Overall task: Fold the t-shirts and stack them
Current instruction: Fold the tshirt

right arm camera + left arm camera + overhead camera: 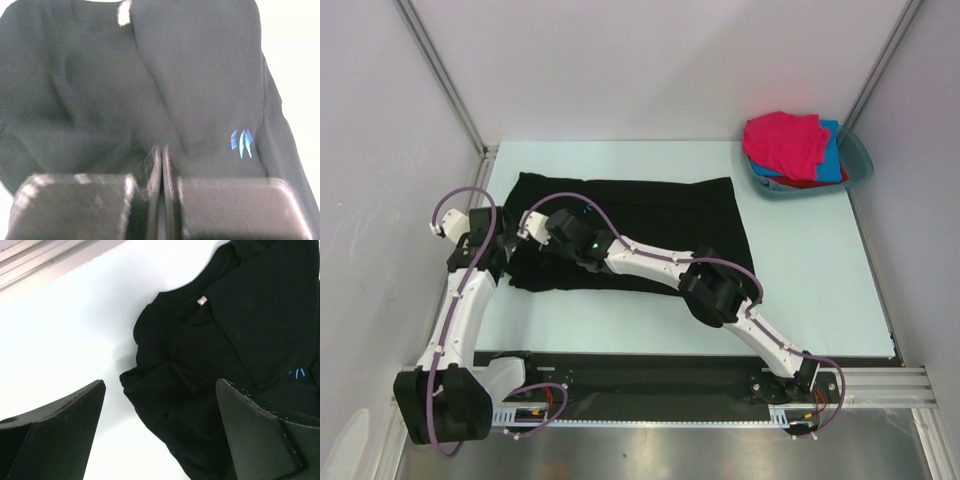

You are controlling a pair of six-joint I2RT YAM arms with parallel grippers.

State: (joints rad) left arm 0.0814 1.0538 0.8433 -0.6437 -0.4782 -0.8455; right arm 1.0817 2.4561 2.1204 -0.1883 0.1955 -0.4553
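We found the black t-shirt [650, 215] spread across the left and middle of the tabletop [820, 290], with its left end by the collar bunched into loose folds rather than lying flat. The left fingers [255, 430] stood wide apart above that bunched end, holding nothing, one over bare tabletop and the other over cloth. The right fingers [80, 205] were pressed together low over the shirt, near a small blue mark [242, 142]; we could not tell whether any cloth was caught between them. The magenta t-shirt [785, 140], blue t-shirt [832, 160] and red t-shirt [810, 183] sat heaped in the teal basin [863, 165] at the far right, well apart from both arms. We judged the crumpled end to be the main risk: a pinch there could take several layers at once, or only a sleeve, and drag the fold crooked. With both arms crowded over the same left end, they might also knock together.
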